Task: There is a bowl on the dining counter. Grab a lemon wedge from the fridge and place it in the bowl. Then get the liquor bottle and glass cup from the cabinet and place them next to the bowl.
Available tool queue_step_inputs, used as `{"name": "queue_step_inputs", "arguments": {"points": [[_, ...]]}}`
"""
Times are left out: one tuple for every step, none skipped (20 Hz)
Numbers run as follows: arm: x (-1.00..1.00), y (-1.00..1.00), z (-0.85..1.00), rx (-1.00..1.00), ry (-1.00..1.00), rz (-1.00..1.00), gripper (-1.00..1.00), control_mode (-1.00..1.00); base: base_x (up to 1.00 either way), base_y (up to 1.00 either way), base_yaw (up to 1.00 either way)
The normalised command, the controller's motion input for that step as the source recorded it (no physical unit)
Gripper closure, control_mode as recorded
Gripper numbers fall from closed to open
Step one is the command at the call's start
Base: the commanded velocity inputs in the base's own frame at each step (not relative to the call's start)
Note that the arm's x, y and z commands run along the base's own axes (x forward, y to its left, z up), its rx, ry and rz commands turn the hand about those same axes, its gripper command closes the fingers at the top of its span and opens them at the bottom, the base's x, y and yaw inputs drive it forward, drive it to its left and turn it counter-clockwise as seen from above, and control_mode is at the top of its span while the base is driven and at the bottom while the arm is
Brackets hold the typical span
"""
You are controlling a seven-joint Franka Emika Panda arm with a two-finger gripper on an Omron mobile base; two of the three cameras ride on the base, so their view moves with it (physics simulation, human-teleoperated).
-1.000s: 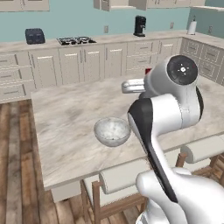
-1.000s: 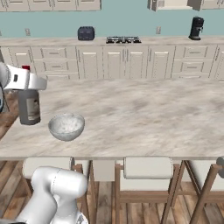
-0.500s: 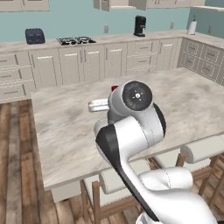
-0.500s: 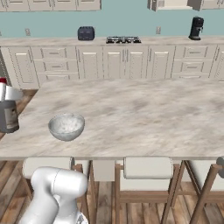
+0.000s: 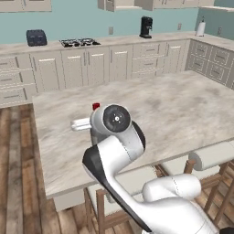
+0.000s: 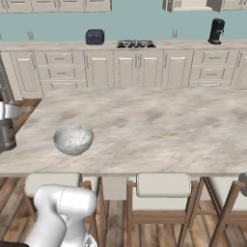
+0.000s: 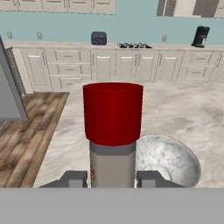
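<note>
In the hand view my gripper [image 7: 113, 178] is shut on the liquor bottle [image 7: 112, 164], a grey-brown bottle with a red cap [image 7: 113, 113], held upright between both fingers [image 7: 74, 178]. Just behind and to the right of it sits the speckled whitish bowl [image 7: 168, 159] on the marble dining counter [image 7: 183, 111]. The right base view has the bottle [image 6: 6, 134] at the counter's left end, left of the bowl [image 6: 73, 139]. In the left base view the red cap [image 5: 96, 106] peeks out beside my arm. The lemon wedge cannot be made out. The glass cup is out of view.
The grey fridge [image 7: 9, 87] stands at the left, past a strip of wood floor. Cushioned stools [image 6: 163, 185] line the counter's near edge. Along the back wall are cream drawers, a toaster [image 6: 95, 36], a cooktop [image 6: 136, 44] and a black coffee machine [image 6: 217, 31].
My arm has swung left with the bottle, from just left of the bowl to the counter's left end. In the left base view it now hides the bowl.
</note>
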Motion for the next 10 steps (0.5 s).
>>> {"name": "queue_step_inputs", "arguments": {"points": [[0.72, 0.30, -0.37, 0.00, -0.03, 0.05, 1.00, -1.00, 0.00, 0.00, 0.00], [0.76, 0.30, -0.38, 0.00, -0.03, 0.05, 1.00, -1.00, 0.00, 0.00, 0.00], [0.79, 0.30, -0.42, 0.00, -0.02, 0.04, 1.00, -1.00, 0.00, 0.00, 0.00], [0.77, 0.29, -0.42, 0.00, -0.01, 0.03, 1.00, -1.00, 0.00, 0.00, 0.00], [0.73, 0.28, -0.43, 0.00, -0.01, 0.03, 1.00, -1.00, 0.00, 0.00, 0.00], [0.66, 0.24, -0.44, 0.00, 0.00, 0.03, 1.00, -1.00, 0.00, 0.00, 0.00], [0.58, 0.16, -0.45, 0.00, 0.00, 0.02, 1.00, -1.00, 0.00, 0.00, 0.00], [0.49, 0.08, -0.41, 0.00, 0.00, 0.00, 1.00, -1.00, 0.00, 0.00, 0.00], [0.46, 0.00, -0.42, 0.00, 0.00, 0.00, 1.00, -1.00, 0.00, 0.00, 0.00], [0.44, 0.00, -0.41, 0.00, 0.00, 0.00, 1.00, -1.00, 0.00, 0.00, 0.00]]}}
